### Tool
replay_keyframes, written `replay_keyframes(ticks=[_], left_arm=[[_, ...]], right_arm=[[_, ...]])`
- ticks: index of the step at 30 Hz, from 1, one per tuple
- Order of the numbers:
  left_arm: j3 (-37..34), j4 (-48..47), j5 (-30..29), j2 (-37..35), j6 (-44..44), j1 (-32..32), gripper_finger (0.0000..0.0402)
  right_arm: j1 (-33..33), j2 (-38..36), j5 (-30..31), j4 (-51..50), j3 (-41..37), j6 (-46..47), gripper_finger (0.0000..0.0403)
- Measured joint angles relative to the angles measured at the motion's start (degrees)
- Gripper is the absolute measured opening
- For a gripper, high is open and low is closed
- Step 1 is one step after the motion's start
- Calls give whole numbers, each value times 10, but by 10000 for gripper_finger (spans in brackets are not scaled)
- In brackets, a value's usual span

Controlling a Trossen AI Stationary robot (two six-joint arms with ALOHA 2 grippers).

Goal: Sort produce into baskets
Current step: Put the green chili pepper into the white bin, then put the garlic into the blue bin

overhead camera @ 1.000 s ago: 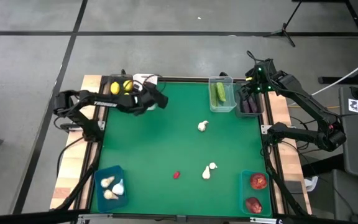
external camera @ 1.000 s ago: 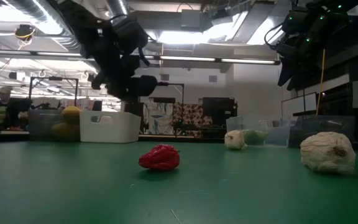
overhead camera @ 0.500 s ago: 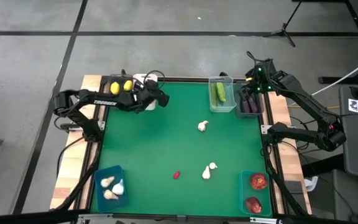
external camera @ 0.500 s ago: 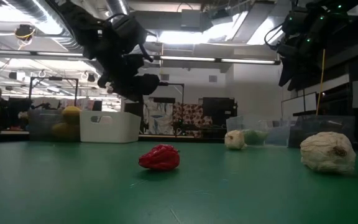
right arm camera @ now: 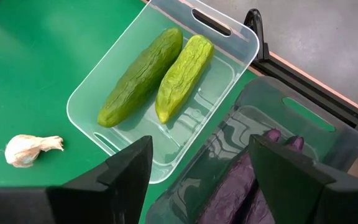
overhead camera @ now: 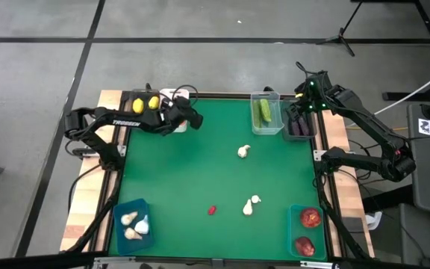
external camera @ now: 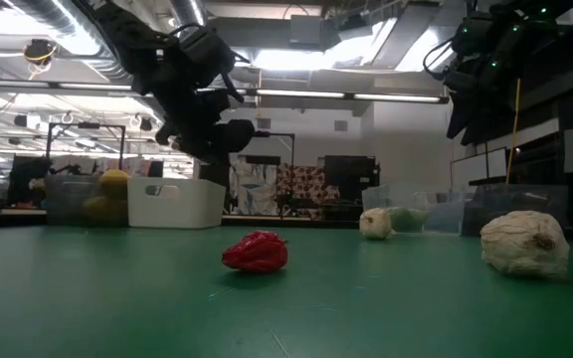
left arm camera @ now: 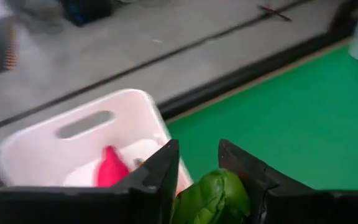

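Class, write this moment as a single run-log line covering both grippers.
left gripper: shut on green-topped piece, at white bin | right gripper: open, empty, above clear bin and eggplant bin | loose on mat: garlic

- Two cucumbers (right arm camera: 157, 74) lie side by side in one bin (right arm camera: 225, 34).
- Eggplants (right arm camera: 238, 180) lie in the bin (right arm camera: 316, 115) just beside it.
- A garlic bulb (right arm camera: 27, 149) lies on the table (right arm camera: 30, 68) near them.

Bright overhead lights glare; left wrist view blurred.
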Motion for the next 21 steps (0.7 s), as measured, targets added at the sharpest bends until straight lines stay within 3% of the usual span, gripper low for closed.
replay_keyframes(ticks=[4,11,16,21], left_arm=[[0,-16,78,0,-2,22,150],[0,-36,103,0,-13,25,242],[18,-18,112,-8,3,-2,254],[23,131,227,-13,37,-55,255]], right_arm=[[0,0,0,0,0,-1,264],[0,0,0,0,0,-2,264],[0,0,0,0,0,-2,264],[0,0,1,0,0,-2,264]])
